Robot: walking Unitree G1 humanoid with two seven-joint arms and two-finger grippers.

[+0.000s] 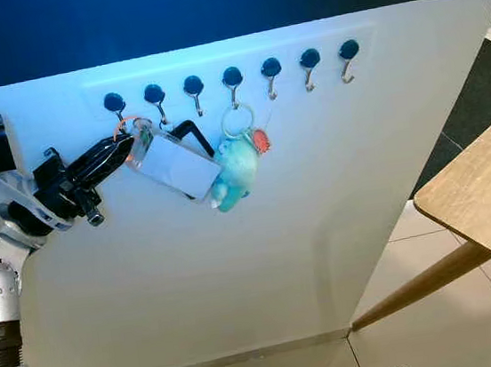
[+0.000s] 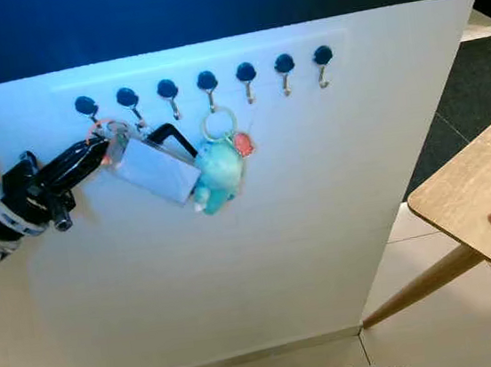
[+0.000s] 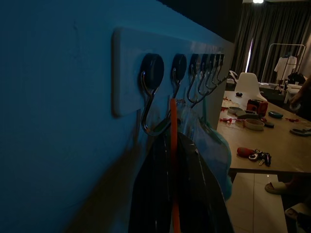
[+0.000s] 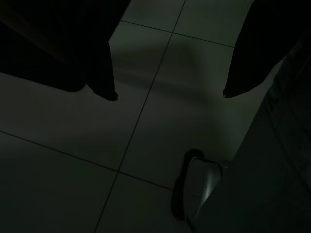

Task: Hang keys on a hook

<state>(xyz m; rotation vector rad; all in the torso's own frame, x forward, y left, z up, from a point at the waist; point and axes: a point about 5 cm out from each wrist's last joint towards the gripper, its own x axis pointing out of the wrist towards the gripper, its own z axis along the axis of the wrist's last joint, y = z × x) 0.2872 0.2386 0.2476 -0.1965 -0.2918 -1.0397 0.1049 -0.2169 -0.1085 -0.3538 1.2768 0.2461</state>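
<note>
You face a white wall panel carrying a row of dark-knobbed hooks. Your left gripper reaches up to the leftmost hooks, fingers pinching the orange ring of the keys, whose clear tag hangs just beside a teal plush. Your right gripper hangs over floor tiles, fingers spread.

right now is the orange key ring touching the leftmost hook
Cannot tell. In the left wrist view the orange key ring crosses the leftmost hook, but contact isn't plain.
</note>
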